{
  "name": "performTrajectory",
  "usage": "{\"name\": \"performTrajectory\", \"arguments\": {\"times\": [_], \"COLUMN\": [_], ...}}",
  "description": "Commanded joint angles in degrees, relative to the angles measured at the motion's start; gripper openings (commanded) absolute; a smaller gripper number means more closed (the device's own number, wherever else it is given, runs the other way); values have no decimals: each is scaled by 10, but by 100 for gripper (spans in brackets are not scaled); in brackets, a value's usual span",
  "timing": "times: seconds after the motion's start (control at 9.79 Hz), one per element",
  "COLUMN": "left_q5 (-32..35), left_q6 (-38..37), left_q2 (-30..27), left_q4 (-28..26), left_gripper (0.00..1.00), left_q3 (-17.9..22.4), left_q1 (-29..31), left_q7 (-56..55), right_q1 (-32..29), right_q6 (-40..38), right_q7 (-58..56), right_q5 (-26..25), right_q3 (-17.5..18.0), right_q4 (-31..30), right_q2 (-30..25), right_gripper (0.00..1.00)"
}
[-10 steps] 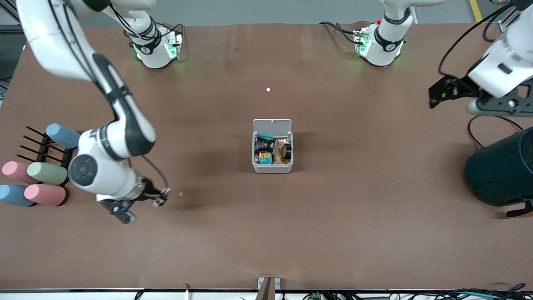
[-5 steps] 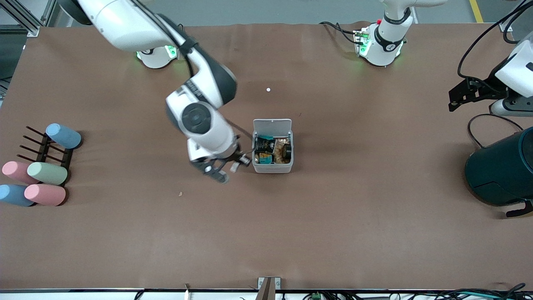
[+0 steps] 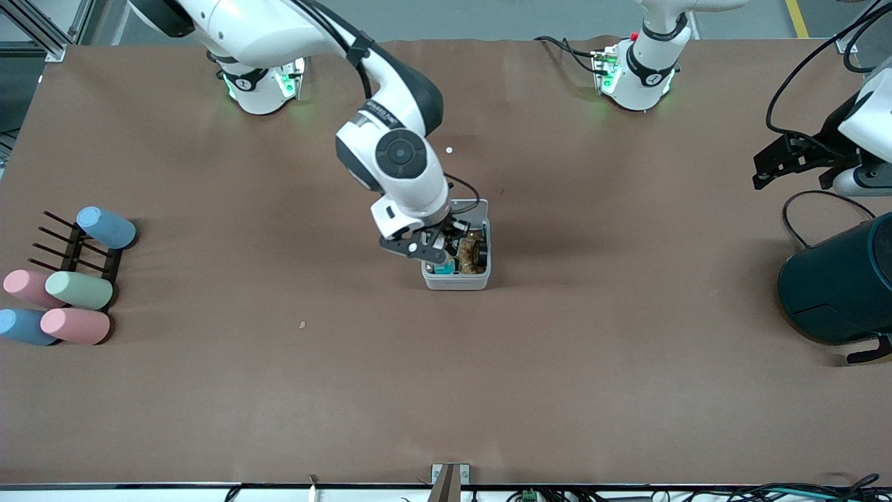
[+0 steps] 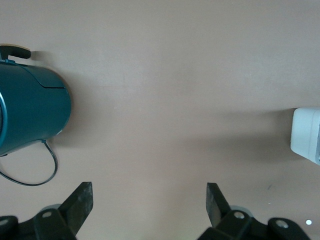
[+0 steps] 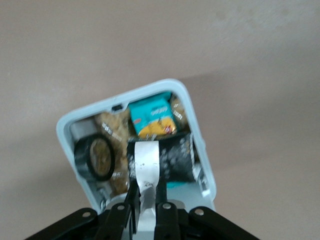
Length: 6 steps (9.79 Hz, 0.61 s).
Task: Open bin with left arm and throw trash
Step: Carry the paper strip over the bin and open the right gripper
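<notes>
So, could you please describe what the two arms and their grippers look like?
Both arms are glossy white with black joint bands and round dark caps; green lights glow at their bases. The right gripper is black, with slim fingers and a thin black cable looping beside it. The left gripper is black too, with wedge-shaped fingers; black cables trail from its wrist.

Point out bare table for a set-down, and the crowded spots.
Free: the brown table between the small white-grey plastic bin and the front camera. Crowded: the open bin under the shut right pincer holding a short white oblong scrap; the pastel cylinders; the dark teal cylinder below the open left pincer.
</notes>
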Motion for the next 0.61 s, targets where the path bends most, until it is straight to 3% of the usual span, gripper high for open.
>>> {"name": "performTrajectory", "arguments": {"times": [0.0, 0.1, 0.2, 0.31, 0.51], "left_q5": [-18, -18, -18, -16, -18], "left_q6": [0, 0, 0, 0, 0], "left_q2": [7, 8, 8, 9, 9], "left_q4": [14, 14, 14, 15, 16], "left_gripper": [100, 100, 100, 100, 100], "left_q3": [3, 3, 0, -1, -2], "left_q1": [20, 16, 14, 14, 17], "left_q7": [2, -4, -12, -12, -12], "right_q1": [1, 2, 2, 1, -5], "right_q6": [3, 3, 3, 2, -1], "right_q7": [-11, -11, -11, -11, -9], "right_q5": [-2, -3, -3, -4, -3], "right_q3": [-3, -3, -3, -3, -3], "right_q4": [1, -3, -5, -5, -3], "right_q2": [8, 9, 9, 9, 6], "right_gripper": [22, 27, 43, 52, 62]}}
